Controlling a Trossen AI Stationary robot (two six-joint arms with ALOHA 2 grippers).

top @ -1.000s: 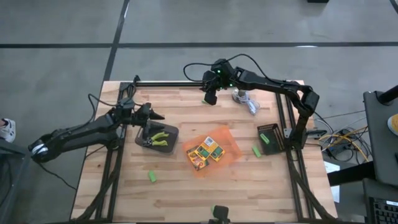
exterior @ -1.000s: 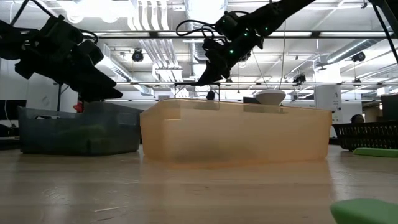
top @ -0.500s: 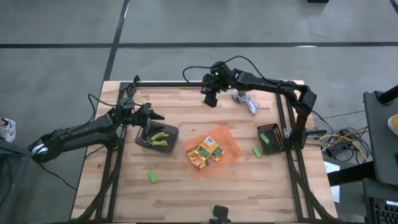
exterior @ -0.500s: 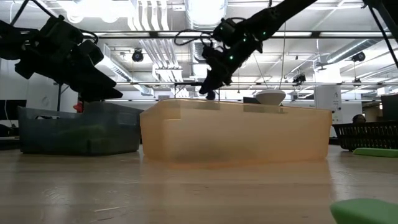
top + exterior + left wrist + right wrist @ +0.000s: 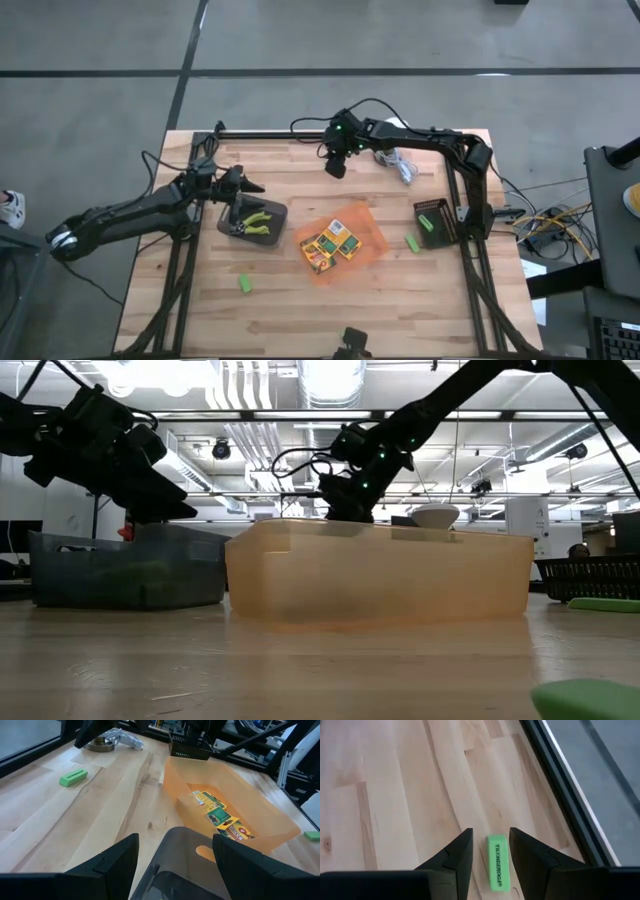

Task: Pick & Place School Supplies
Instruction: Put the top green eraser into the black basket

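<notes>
Hovering my right gripper (image 5: 487, 852), fingers partly spread and empty, over the green eraser (image 5: 496, 862) lying between the tips — a skewed descent could nudge it toward the table edge (image 5: 559, 795).

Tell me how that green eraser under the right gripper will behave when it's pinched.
The green eraser looks like a small solid block, so probably stiff and light. It lies flat on the wooden table and is unlikely to roll. The right gripper straddles its narrow width; a skewed squeeze might twist it.
</notes>
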